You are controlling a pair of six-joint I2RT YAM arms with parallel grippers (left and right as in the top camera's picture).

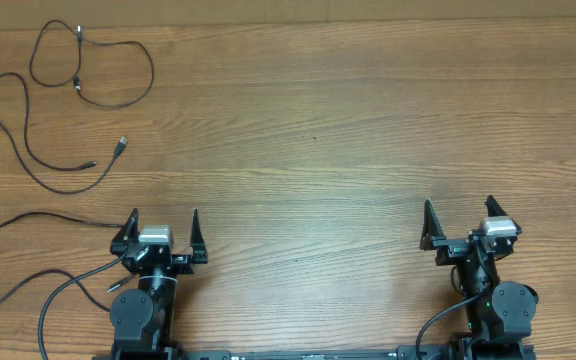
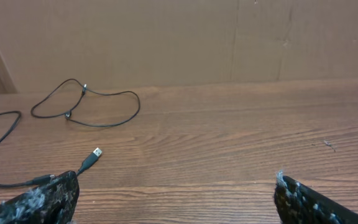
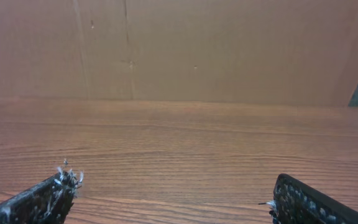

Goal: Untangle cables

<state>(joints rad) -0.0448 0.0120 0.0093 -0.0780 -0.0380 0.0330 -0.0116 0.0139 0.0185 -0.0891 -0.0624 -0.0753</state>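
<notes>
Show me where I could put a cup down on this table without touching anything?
The middle and right of the table are bare wood, from the cables to the right edge, including the stretch between the left gripper and right gripper. The far-left corner is crowded with cable loops.

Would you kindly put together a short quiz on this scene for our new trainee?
1. True or false: the left hand is closed on one of the cables.
2. Seen from overhead, where on the table do the cables lie? A) at the far left B) in the centre C) beside the right hand
3. Fill in: the silver-tipped plug shows in the ____ wrist view.

Key: 1 false, as both hands are open and hold nothing; 2 A; 3 left.
</notes>
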